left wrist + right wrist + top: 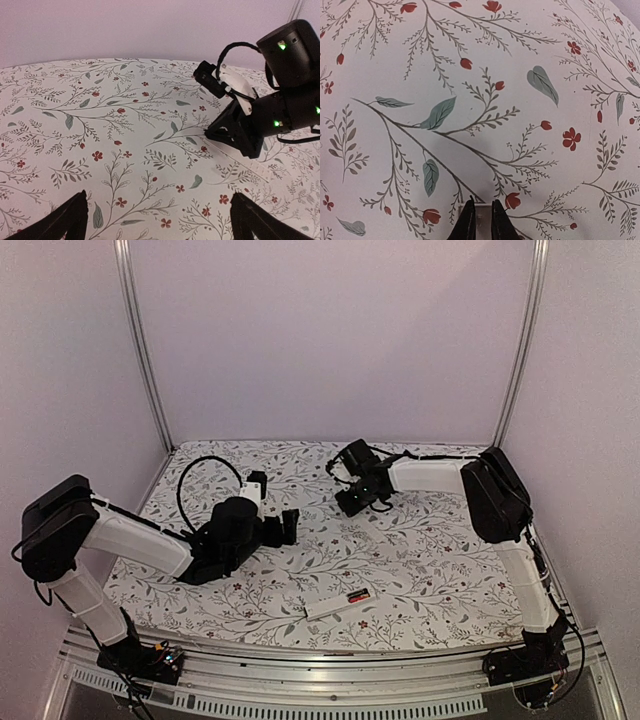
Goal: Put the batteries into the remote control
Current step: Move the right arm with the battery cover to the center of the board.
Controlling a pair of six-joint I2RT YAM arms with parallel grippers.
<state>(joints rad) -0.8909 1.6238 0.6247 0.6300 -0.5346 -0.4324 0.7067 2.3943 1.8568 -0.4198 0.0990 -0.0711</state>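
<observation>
The remote control (330,607) is a slim white bar lying on the flowered cloth near the front edge. A small red and black patch (357,597) shows at its right end; I cannot make out separate batteries. My left gripper (288,527) is open and empty well above the cloth, its fingers (70,220) wide apart in the left wrist view. My right gripper (352,505) is low at the cloth behind the remote. Its jaws (482,202) are slightly open at the end of a thin flat white cover strip (483,212). The right gripper also shows in the left wrist view (235,137).
The flowered cloth (430,570) covers the table. Plain walls and two metal uprights (140,350) stand at the back. A metal rail (330,665) runs along the front edge. The two grippers face each other across a short gap.
</observation>
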